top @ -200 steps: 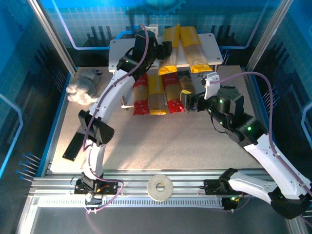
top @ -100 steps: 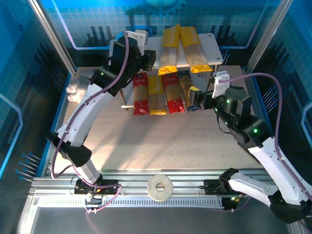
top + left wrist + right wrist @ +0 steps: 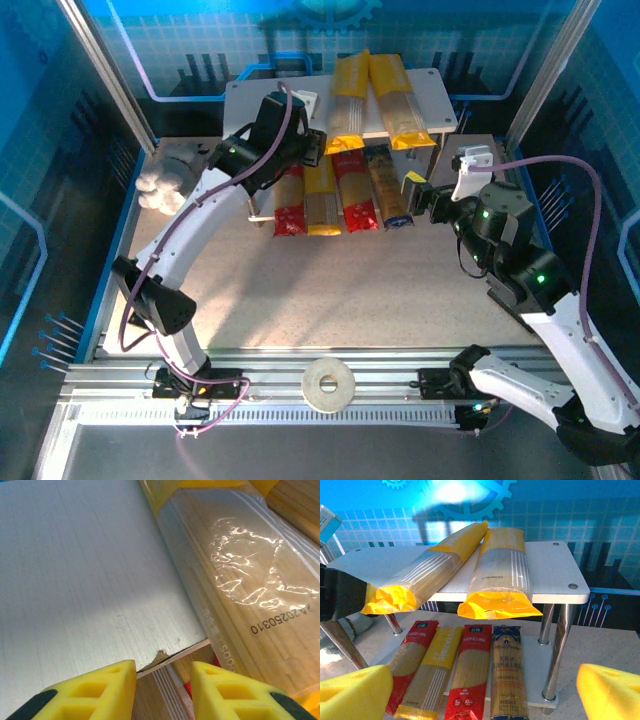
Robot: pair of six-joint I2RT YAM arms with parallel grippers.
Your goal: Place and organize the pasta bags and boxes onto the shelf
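- Left gripper hovers at the front edge of the top board of the shelf. Its jaws are drawn in to a slim gap with nothing between them.
- Top tier, left to right: a slanted yellow pack, then a straighter yellow pack. Their far ends lean together and both near ends poke out past the board's front edge.
- Lower tier, left to right: red pack, yellow pack, second red pack and the clear pack with the dark blue end, lying side by side and close to parallel.
- Right gripper waits just beside the shelf's right legs, jaws spread wide and empty.
- Handling, as I read it: these packs look light, long and stiff along their length, but the film is glossy and likely slick, and the strands inside would snap under a hard bend.
- Best hold is across the narrow width near the middle. An end grip would let the pack droop and swing.
- The count: six packs in all — three yellow, two red, one clear — with two up top and four below, on one shelf with two tiers.
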